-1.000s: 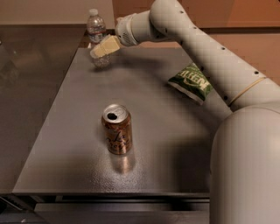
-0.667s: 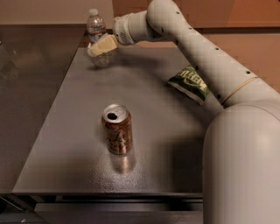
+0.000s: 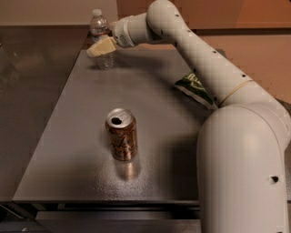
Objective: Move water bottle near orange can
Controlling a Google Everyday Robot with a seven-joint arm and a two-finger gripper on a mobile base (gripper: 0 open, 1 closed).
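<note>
Cream pincer (image 3: 100,47) at ribbed water bottle (image 3: 99,29); cylindrical orange can (image 3: 122,137) well apart.

You're looking at a grey, faintly speckled tabletop (image 3: 63,136) that fills most of the view. Toward its right edge you'll find a green chip bag (image 3: 191,88), lying flat and only partly visible. The tool (image 3: 102,47) sits over the tabletop's far left corner. Beyond it runs a pale wall (image 3: 45,11).

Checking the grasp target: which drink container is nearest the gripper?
The water bottle at the far edge; the gripper is right at it, the orange can stands well away.
</note>
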